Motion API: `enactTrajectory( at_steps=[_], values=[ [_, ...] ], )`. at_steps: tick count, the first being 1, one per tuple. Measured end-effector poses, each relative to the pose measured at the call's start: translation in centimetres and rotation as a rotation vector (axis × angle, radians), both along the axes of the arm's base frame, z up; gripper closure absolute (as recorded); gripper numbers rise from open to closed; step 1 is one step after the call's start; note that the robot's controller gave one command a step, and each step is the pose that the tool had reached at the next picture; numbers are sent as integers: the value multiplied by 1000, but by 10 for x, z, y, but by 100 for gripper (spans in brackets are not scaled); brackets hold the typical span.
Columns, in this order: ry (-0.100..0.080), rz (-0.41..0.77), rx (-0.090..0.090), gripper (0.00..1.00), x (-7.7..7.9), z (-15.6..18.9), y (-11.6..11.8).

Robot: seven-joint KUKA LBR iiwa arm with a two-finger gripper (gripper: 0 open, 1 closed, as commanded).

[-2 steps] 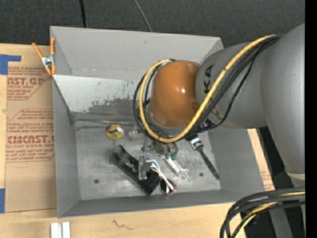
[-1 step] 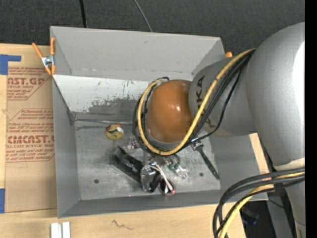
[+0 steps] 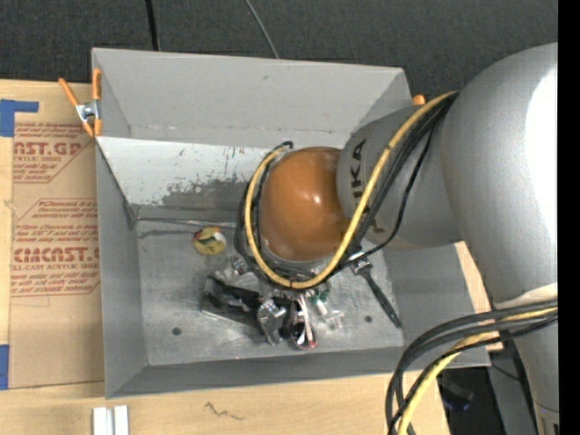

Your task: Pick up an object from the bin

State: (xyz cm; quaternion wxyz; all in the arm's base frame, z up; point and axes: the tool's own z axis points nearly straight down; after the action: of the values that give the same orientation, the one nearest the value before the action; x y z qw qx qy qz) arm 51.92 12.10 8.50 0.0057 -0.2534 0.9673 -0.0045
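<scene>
My gripper (image 3: 272,314) is low in the front middle of the bin, mostly hidden under the arm's orange dome. A black, angular object (image 3: 227,299) lies just left of it on the bin floor, touching or nearly touching it. A small round cream-yellow piece (image 3: 209,239) lies farther back to the left, apart from the gripper. Small bits with red and white (image 3: 306,326) sit right beside the gripper on its right.
A thin black stick (image 3: 381,297) lies slanted on the floor at the right. The arm and its dome cover the middle of the bin. Bare floor shows at the left and along the front wall.
</scene>
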Motion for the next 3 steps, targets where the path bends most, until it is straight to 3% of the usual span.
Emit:
enactTrajectory(
  at_steps=[1,2,3],
  values=[
    [-40,-58,31,100,-25,-2,-14],
    [-39,-58,31,100,-25,-2,-14],
    [18,-175,6,100,-27,96,-20]
  ],
)
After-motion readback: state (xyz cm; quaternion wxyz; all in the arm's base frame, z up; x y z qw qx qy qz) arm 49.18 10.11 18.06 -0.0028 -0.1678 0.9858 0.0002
